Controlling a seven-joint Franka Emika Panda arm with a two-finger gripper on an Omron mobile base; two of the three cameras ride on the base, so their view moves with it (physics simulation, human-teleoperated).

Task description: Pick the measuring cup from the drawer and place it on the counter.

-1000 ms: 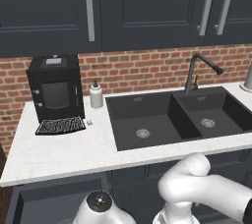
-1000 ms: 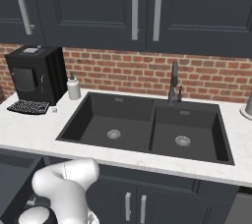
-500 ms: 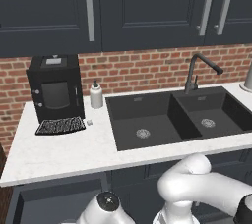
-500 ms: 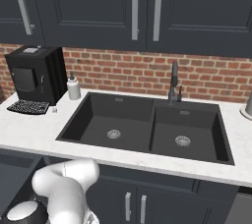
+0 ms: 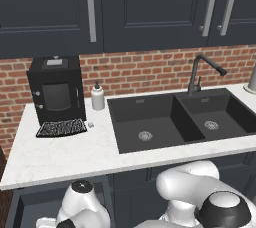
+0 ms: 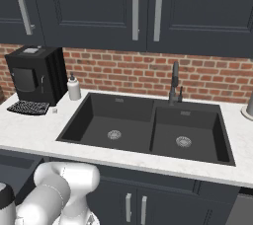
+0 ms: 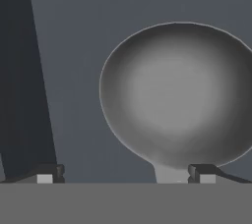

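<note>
— Where's your tool right now?

— You have it down low: its two small dark fingertips rise at the bottom of the hand view, spread wide apart, gripping nothing.

— And the small light-grey round measuring cup?

— It takes up the centre and right of the hand view, bowl facing the camera, lying on the floor of the wide shallow dark navy-grey drawer. The start of its flat handle runs down to the bottom of the frame, just inside the right fingertip. The rest of the handle is hidden, and you cannot tell whether that fingertip touches it.

— Can you see the drawer from the base?

— Yes. In the left base view the drawer stands pulled out at the lower left, below the edge of the white, faintly marbled stone counter, with the white arm bending down into it.

— What sits on the counter?

— A black boxy coffee machine at the upper left, a white soap bottle just beside it, and the black double sink to the right with a dark curved faucet behind it.
</note>
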